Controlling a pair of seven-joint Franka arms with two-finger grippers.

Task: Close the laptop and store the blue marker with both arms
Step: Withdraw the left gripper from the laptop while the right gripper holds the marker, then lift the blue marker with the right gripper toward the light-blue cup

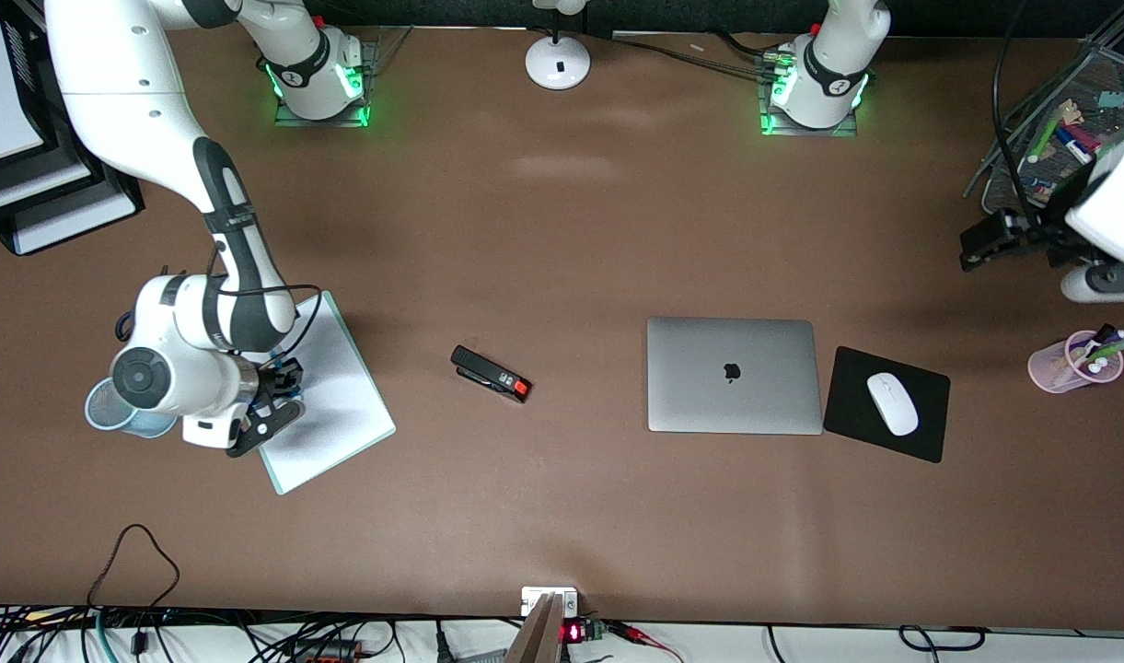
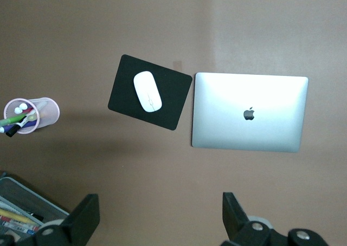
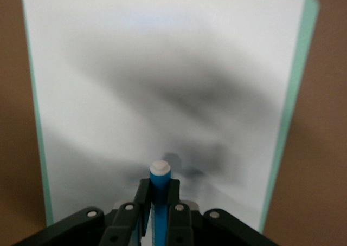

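Observation:
The laptop [image 1: 733,375] lies shut on the brown table, lid up with the dark apple logo; it also shows in the left wrist view [image 2: 249,112]. My right gripper [image 1: 276,410] hangs over a white board with a green edge [image 1: 336,396] toward the right arm's end of the table. In the right wrist view this gripper [image 3: 160,194] is shut on the blue marker [image 3: 160,183], whose white end points at the board [image 3: 162,83]. My left gripper [image 1: 985,241] is held high at the left arm's end of the table; in its wrist view it [image 2: 161,219] is open and empty.
A white mouse [image 1: 892,403] lies on a black pad [image 1: 925,433] beside the laptop. A pink cup of pens [image 1: 1075,361] and a mesh tray [image 1: 1068,129] stand at the left arm's end. A black stapler [image 1: 491,374] lies mid-table. A pale blue cup [image 1: 110,410] stands under the right arm.

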